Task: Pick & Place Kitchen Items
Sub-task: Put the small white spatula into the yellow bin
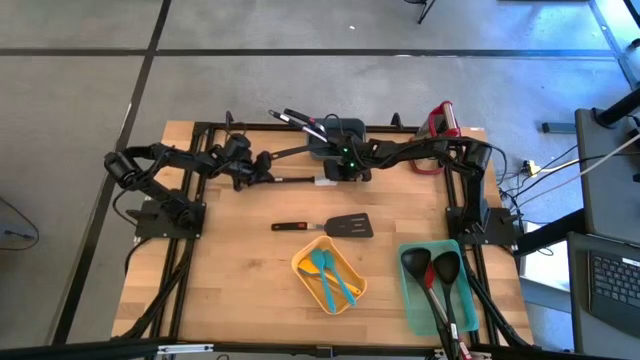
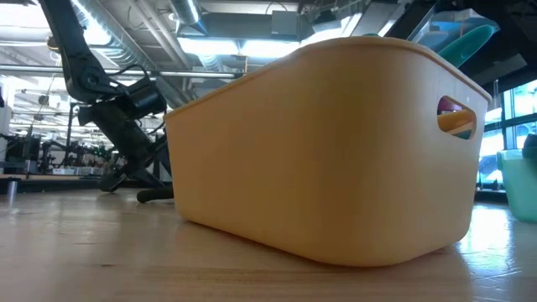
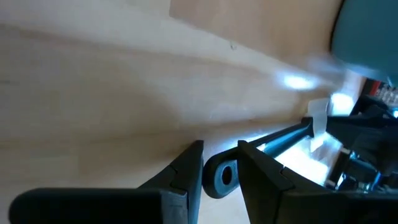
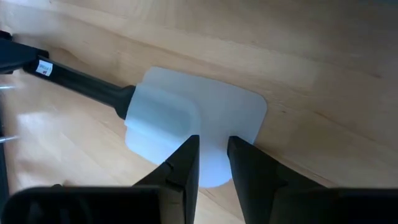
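Tabletop of pale wood, carrying everything below; toward its front, the yellow basket, taken as the landmark from here on, holding two teal spatulas; just to that basket's right, a teal bin with black ladles, red-trimmed at the neck.

Just behind the basket, flat on the wood and untouched: a black turner, red band at the handle end.

Well behind the basket, near the table's back edge: the white spatula, black-handled, stretched between both arms. Left gripper behind and to the left of the basket, fingers drawn narrow around the handle's looped end, not yet clamped on it. Right gripper behind and slightly right of the basket, fingers likewise narrow, pinching the rim of the white blade, with the blade seemingly low over the wood.

Judged step: a two-armed pick or handover of the spatula, with placement not yet begun.

Risks from here: pulling apart with both grips closed, bending the soft blade or tearing it out of the right fingers; letting go on both sides together and dropping it short of either container; slipping off the thin blade edge, given so shallow a bite; swinging the long handle into the turner or the basket rim on the way forward.
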